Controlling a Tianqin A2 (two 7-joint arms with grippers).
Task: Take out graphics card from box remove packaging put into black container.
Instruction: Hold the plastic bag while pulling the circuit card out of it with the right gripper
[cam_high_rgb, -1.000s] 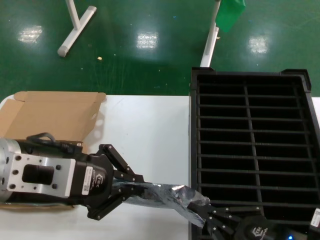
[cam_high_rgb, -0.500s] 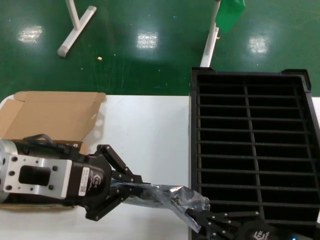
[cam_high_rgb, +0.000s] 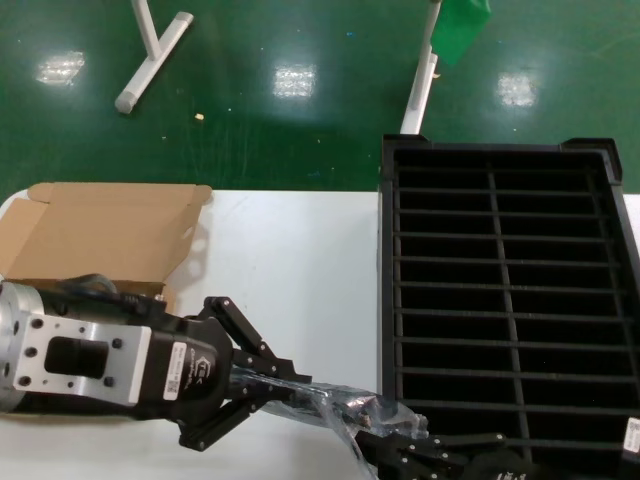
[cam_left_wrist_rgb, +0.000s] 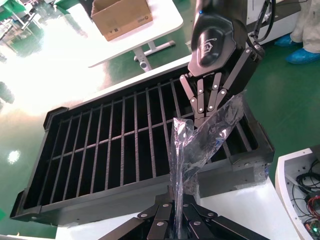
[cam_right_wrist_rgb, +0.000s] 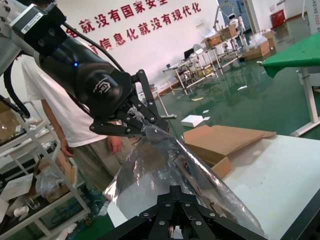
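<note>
— What have we got at the grippers?

— Our left gripper (cam_high_rgb: 262, 392) has its fingers pressed together on one end of the bag (cam_high_rgb: 345, 412), low over the near part of the table (cam_high_rgb: 290, 270). Our right gripper (cam_high_rgb: 400, 450) meets it from the near right corner, its fingers pinching the other end of the same bag, just in front of the crate (cam_high_rgb: 505, 300).

— Which way does the bag run?

— In the head view its long axis lies across us, roughly left to right, sloping a little down toward the right gripper. It hangs stretched between the two grippers, clear of the tabletop, crinkled and shiny. In the right wrist view the bag (cam_right_wrist_rgb: 165, 170) spreads wide near the right gripper and narrows toward the left gripper (cam_right_wrist_rgb: 142, 125). Something dark shows through the plastic there, but we cannot tell whether it is the card.

— And in the left wrist view?

— The bag (cam_left_wrist_rgb: 200, 140) rises from a narrow gathered end and widens toward the right gripper (cam_left_wrist_rgb: 207, 112), with the crate (cam_left_wrist_rgb: 120, 145) behind it.

— What lies around?

— The box (cam_high_rgb: 100, 235) sits at the far left of the white table, flaps folded open, partly behind our left arm. The crate fills the right side, its ribs dividing it into narrow slots. Beyond the table lies a glossy green floor (cam_high_rgb: 300, 100) with white stand legs (cam_high_rgb: 150, 50) on it. The right wrist view shows a person in a white shirt (cam_right_wrist_rgb: 75, 120) standing beyond the left arm.
</note>
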